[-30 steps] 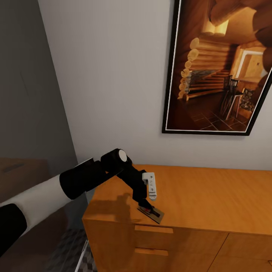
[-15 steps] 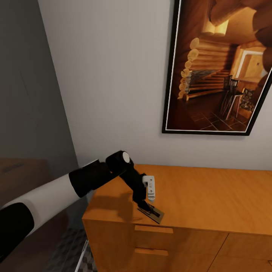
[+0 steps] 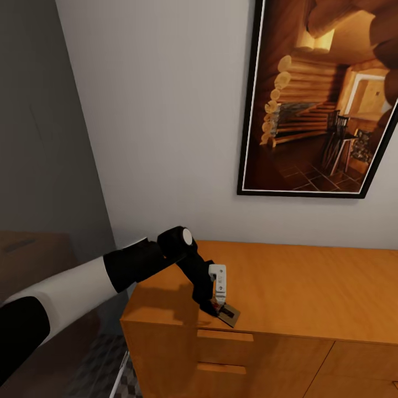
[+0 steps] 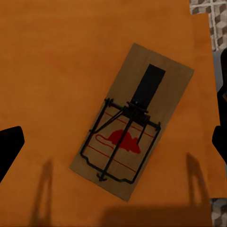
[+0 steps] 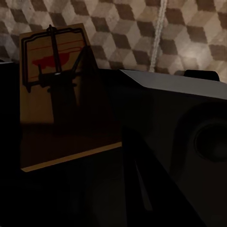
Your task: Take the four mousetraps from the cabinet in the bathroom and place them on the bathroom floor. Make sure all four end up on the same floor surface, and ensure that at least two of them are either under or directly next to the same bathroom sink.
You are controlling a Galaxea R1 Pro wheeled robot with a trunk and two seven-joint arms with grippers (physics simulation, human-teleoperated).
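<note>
One mousetrap [image 4: 133, 121] on cabinet [image 3: 309, 287] between spread left fingers [image 4: 9, 146], another gripped by right fingers [image 5: 71, 156].

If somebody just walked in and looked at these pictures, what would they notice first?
Probably the big framed picture of a log cabin room on the white wall above the orange cabinet. Next, the robot's black-and-white left arm reaching down with its left pincer open over a mousetrap near the cabinet top's front edge; the left wrist view shows a red mouse printed on it. In the right wrist view, another mousetrap sits close before the cube-patterned floor.
</note>
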